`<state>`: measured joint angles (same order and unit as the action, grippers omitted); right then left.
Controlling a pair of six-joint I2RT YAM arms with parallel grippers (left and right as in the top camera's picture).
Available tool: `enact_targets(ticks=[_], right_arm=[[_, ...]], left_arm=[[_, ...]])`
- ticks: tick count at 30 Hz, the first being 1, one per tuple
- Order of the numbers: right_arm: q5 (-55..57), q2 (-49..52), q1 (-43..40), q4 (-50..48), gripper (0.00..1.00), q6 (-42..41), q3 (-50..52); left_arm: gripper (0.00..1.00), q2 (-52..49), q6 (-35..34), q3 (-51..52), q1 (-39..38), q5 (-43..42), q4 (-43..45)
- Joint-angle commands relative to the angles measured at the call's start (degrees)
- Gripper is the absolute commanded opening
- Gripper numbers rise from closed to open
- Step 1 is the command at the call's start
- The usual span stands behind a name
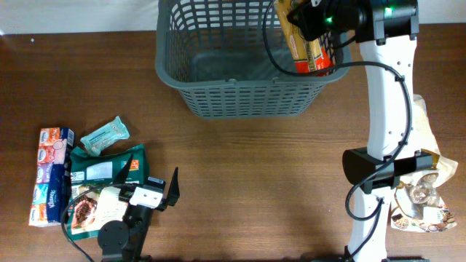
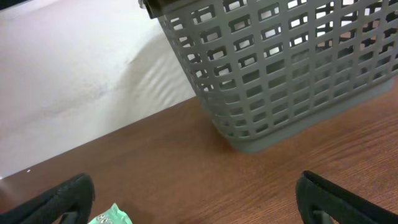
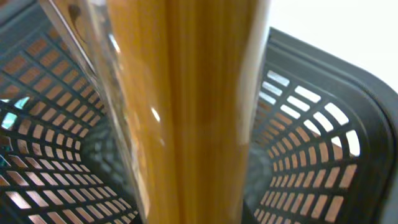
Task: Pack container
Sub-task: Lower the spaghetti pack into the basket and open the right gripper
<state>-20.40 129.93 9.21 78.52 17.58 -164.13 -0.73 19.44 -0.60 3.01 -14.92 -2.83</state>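
The container (image 1: 218,94), a dark grey lattice basket, stands at the table's far middle; its inside shows nothing but what hangs from above. My right gripper (image 1: 312,20) is over its right end, shut on a long clear packet of spaghetti (image 1: 309,49) that hangs down into the container. In the right wrist view the spaghetti packet (image 3: 186,112) fills the middle, hiding the fingers, with the container wall (image 3: 311,143) behind. My left gripper (image 1: 151,175) is open at the near left, above the loose food packets. In its own view the left gripper (image 2: 199,202) holds nothing and faces the container (image 2: 280,74).
At the near left lie a pink-and-blue tissue pack (image 1: 52,175), a mint-green bar (image 1: 104,136) (image 2: 109,216), and a dark green packet (image 1: 109,164) with a brown food picture. Pale crumpled bags (image 1: 426,196) sit by the right arm's base.
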Motion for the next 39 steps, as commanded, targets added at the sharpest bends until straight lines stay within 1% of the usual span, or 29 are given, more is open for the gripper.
enact_targets(ticks=[1, 10, 20, 24, 26, 29, 32, 35, 39], right_arm=[[1.0, -2.0, 0.0, -0.9, 0.04, -0.7, -1.1], [4.7, -1.8, 0.1, 1.1, 0.04, -2.7, -1.0], [4.6, 0.0, 0.1, 1.0, 0.04, -3.1, -1.0], [4.6, 0.1, 0.1, 0.4, 0.17, -3.1, -1.0], [4.6, 0.1, 0.1, 0.0, 0.31, -3.1, -1.0], [4.6, 0.1, 0.1, -0.1, 0.34, -3.1, -1.0], [4.6, 0.1, 0.1, -0.1, 0.41, -3.1, -1.0], [4.6, 0.1, 0.1, -0.1, 0.61, -3.1, -1.0], [4.6, 0.1, 0.1, -0.1, 0.69, -3.1, -1.0]], left_arm=[[0.99, 0.4, -0.6, 0.1, -0.2, 0.2, -0.5], [0.99, 0.4, -0.6, 0.1, -0.2, 0.2, -0.5], [0.99, 0.4, -0.6, 0.1, -0.2, 0.2, -0.5], [0.99, 0.4, -0.6, 0.1, -0.2, 0.2, -0.5], [0.99, 0.4, -0.6, 0.1, -0.2, 0.2, -0.5], [0.99, 0.4, -0.6, 0.1, -0.2, 0.2, -0.5], [0.99, 0.4, -0.6, 0.1, -0.2, 0.2, -0.5], [0.99, 0.4, -0.6, 0.1, -0.2, 0.2, -0.5], [0.99, 0.4, -0.6, 0.1, -0.2, 0.2, -0.5]])
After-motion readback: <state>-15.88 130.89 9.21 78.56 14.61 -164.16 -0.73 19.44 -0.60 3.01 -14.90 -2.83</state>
